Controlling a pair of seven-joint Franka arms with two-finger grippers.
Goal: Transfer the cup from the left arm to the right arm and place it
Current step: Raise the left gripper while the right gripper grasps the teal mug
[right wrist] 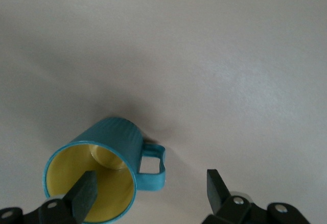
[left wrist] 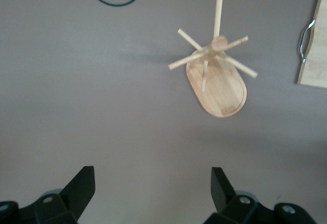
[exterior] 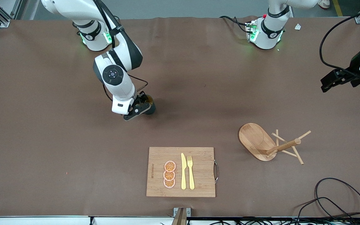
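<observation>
Front view, cup (exterior: 149, 105): sits right at the right gripper (exterior: 139, 109), mostly hidden under it, on the bare table toward the right arm's end; whether it rests on the mat or hangs just above it, I cannot tell.
Front view, nearer arm: the right one by far; the left gripper (exterior: 336, 80) waits well apart, over the left arm's end of the table.
Left wrist view, left gripper (left wrist: 153, 188): fingers spread wide, nothing between them; the wooden mug tree (left wrist: 217, 76) lies below.
Right wrist view, cup (right wrist: 102, 170): upright, mouth up, yellow inside showing.
Right wrist view, right gripper (right wrist: 152, 191): wide open, one finger (right wrist: 86, 194) over the cup's mouth, the other clear outside the handle (right wrist: 153, 165), gripping nothing.
Judgement: the cup is not yet held; grasping it comes next.
</observation>
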